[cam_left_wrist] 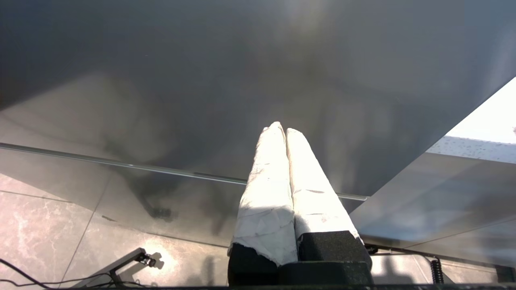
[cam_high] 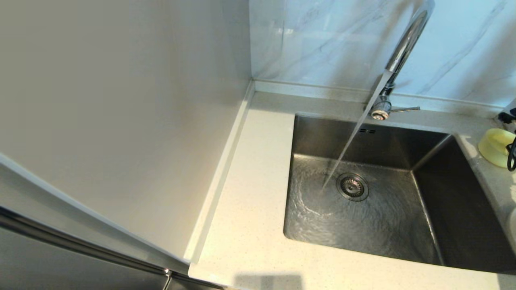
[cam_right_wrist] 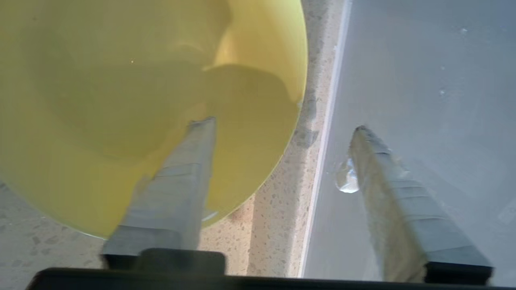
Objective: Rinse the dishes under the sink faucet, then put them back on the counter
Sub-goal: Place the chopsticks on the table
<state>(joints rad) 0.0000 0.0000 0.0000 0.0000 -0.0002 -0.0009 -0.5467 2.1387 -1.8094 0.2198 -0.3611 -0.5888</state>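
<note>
A pale yellow bowl (cam_high: 495, 146) sits on the speckled counter (cam_high: 250, 201), just right of the sink (cam_high: 383, 233). My right gripper (cam_right_wrist: 282, 125) hangs over it and is open. One taped finger (cam_right_wrist: 177, 181) crosses the bowl (cam_right_wrist: 121, 100); the other finger (cam_right_wrist: 395, 193) is in front of the tiled back wall and carries a water drop. Nothing is held between them. A pale rounded dish edge (cam_high: 513, 225) shows at the far right. Water runs from the chrome faucet (cam_high: 403, 48) into the basin beside the drain strainer (cam_high: 352, 187). My left gripper (cam_left_wrist: 282, 129) is shut and empty, beside a dark cabinet front.
The faucet's thin lever (cam_high: 405, 109) sticks out to the right of its base. A white side wall (cam_high: 121, 100) bounds the counter on the left, and marble tiles (cam_high: 322, 40) stand behind it. A black cable of the right arm (cam_high: 512, 155) hangs next to the bowl.
</note>
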